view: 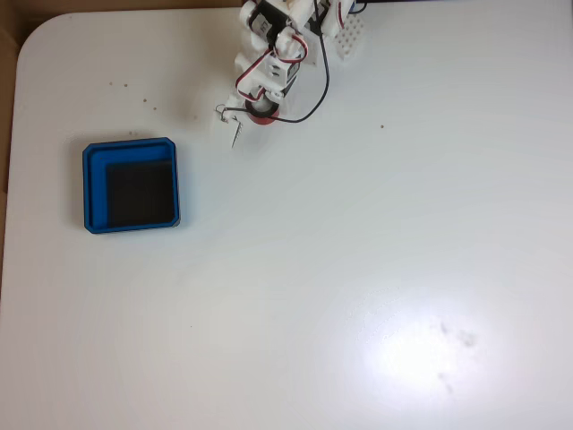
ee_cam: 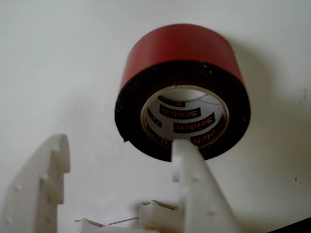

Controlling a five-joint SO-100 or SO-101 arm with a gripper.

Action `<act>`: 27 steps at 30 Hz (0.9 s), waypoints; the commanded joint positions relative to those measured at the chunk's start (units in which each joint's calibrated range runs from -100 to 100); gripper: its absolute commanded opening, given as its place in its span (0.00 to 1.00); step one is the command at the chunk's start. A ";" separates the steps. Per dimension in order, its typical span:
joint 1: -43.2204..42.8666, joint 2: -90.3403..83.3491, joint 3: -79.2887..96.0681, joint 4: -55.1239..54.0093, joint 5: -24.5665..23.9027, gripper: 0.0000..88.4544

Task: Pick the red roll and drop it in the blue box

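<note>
From above in the fixed view, the white arm [view: 279, 45] reaches down from twelve o'clock, red and black wires [view: 315, 90] looping off it. The red roll [view: 260, 111] peeks out as a sliver of red right under the arm's tip, sitting on the white table [view: 376, 251]. The blue box [view: 131, 185] sits well apart, off at about eight o'clock from the roll, black floor showing.

Down in the wrist view, the roll [ee_cam: 182, 90] looms large at twelve o'clock, dark face and printed core turned to the camera. The gripper [ee_cam: 119, 143] stands wide open: one white finger [ee_cam: 187, 165] pokes up into the roll's lower rim at six o'clock, the other finger [ee_cam: 48, 165] hangs clear at eight o'clock, nothing clamped between them.
</note>
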 commanded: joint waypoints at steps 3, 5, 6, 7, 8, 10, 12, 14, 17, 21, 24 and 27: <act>0.70 1.49 -3.40 -0.80 0.21 0.22; 0.70 1.57 -3.04 -0.80 0.30 0.22; 0.70 1.57 -2.68 -0.80 0.30 0.22; 0.70 1.57 -2.41 -0.80 0.30 0.22; 0.60 1.57 -2.14 -0.80 0.30 0.22; 0.60 1.57 -2.14 -0.88 -0.05 0.22; 0.60 1.82 -2.14 -0.88 -0.14 0.22; 0.60 3.16 -2.14 -0.88 -0.23 0.22; 0.60 5.25 -2.32 -0.96 -0.23 0.22; 0.60 5.50 -2.32 -0.96 -0.23 0.22; 0.60 5.50 -2.32 -1.04 -0.32 0.22; 0.60 5.50 -2.32 -1.13 -0.32 0.22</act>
